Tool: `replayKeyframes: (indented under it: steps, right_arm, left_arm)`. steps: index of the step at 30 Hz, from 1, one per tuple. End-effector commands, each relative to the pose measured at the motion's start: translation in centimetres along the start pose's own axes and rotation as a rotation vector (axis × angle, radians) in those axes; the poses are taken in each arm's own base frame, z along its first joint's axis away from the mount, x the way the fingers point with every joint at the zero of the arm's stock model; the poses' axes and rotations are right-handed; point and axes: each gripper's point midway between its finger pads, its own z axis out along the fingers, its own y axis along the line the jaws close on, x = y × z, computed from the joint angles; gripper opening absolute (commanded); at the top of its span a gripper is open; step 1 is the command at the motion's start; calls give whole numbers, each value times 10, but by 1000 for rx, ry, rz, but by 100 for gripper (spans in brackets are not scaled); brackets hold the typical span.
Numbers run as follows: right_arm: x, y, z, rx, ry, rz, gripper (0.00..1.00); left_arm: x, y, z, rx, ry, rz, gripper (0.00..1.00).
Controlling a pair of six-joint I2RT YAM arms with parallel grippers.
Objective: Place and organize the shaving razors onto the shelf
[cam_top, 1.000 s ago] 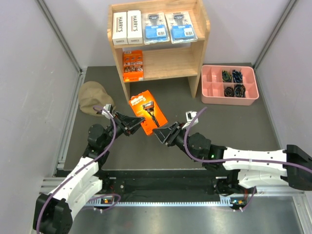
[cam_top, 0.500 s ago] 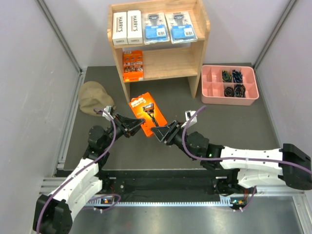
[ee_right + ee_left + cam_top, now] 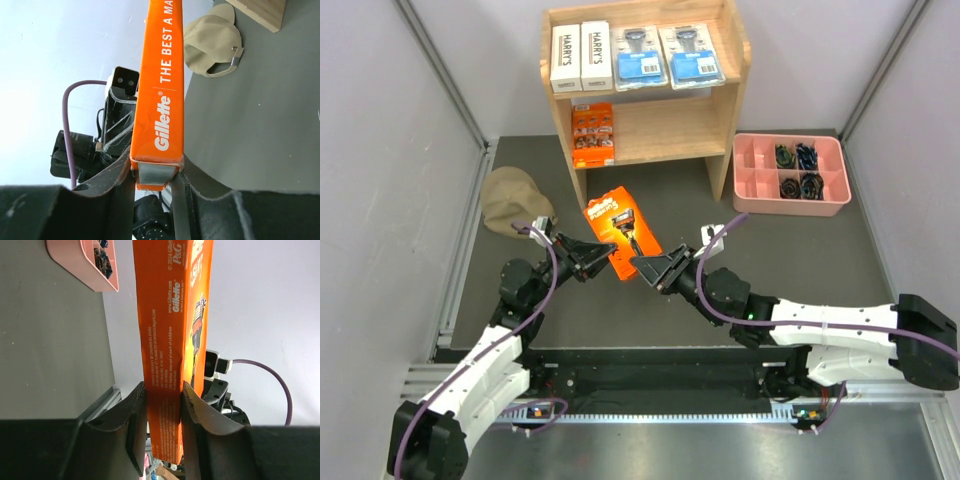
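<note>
The left claw [image 3: 602,256] is clenched on the orange Gillette razor pack [image 3: 623,228], gripping its near left edge. In the left wrist view its two dark fingers [image 3: 136,416] press on both flat faces of the pack, which runs straight out ahead of them. The right claw [image 3: 642,268] grips the same pack at its near right corner. In the right wrist view its fingers [image 3: 116,176] close on either side of the pack's narrow end, with the white "Gillette" lettering just beyond the tips. The pack thus spans the gap between the two claws, its printed face turned up toward the overhead camera and its far end pointing away from both. Whether its far end touches the dark table mat [image 3: 760,250] cannot be told. Well ahead of the claws stands the light-wood shelf [image 3: 670,130]. Its top tier carries two white Harry's boxes [image 3: 581,57] side by side on the left and two clear blister packs [image 3: 665,56] with blue labels on the right. A second orange pack [image 3: 592,134] stands at the left end of the lower tier. Ahead and to the right of the right claw sits a pink tray [image 3: 790,207] with small dark items in its compartments. Just ahead and to the left of the left claw lies a beige cap [image 3: 510,198].
</note>
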Motion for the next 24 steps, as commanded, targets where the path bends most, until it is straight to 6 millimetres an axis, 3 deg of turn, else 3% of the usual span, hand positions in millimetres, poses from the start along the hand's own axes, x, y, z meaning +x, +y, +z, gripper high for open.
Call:
replayKeyframes:
  steps: [1, 3, 4, 5, 11, 14, 15, 16, 17, 18, 19, 20, 21, 22, 23, 24]
  right_arm:
    - [-12, 16, 0, -43, -17, -7, 14]
    - [-12, 15, -1, -39, -15, -8, 13]
    - [-12, 14, -1, -35, -17, -9, 13]
    - [-12, 13, -2, -32, -17, -9, 12]
    - [-15, 8, -4, -14, -22, -10, 12]
    - [-18, 5, -6, -6, -28, -11, 12]
    - [-21, 6, -8, -6, -35, -9, 12]
    - [-20, 4, -9, 2, -30, -13, 12]
    - [-22, 2, -9, 6, -35, -14, 12]
    - [-23, 2, -10, 9, -39, -13, 12]
    - [-23, 0, -12, 13, -38, -13, 12]
    - [-24, -2, -13, 17, -40, -12, 12]
    - [-24, -3, -14, 20, -40, -12, 12]
    - [-26, -4, -15, 21, -43, -12, 12]
    - [-26, -4, -15, 24, -43, -12, 12]
    - [-26, -6, -16, 26, -43, -12, 12]
  left_arm:
    - [4, -9, -2, 38, 18, 40, 52]
    - [5, -9, -1, 37, 21, 37, 66]
    - [4, -8, -1, 36, 19, 37, 87]
    - [4, -8, -1, 35, 19, 36, 99]
    - [2, -9, 2, 17, 22, 74, 99]
    - [-3, 2, 4, -115, 24, 164, 99]
    - [-14, -12, 7, -129, -12, 293, 99]
    - [-15, 17, -2, -295, -1, 278, 99]
    - [-24, 25, -5, -379, -25, 317, 99]
    - [-35, 16, -9, -437, -48, 421, 99]
    - [-51, 42, -30, -631, -114, 435, 99]
    - [-61, 53, -41, -740, -142, 456, 99]
    - [-74, 47, -48, -798, -179, 515, 99]
    - [-93, 54, -63, -912, -261, 556, 99]
    - [-95, 64, -75, -997, -242, 572, 99]
    - [-101, 59, -79, -1029, -241, 627, 99]
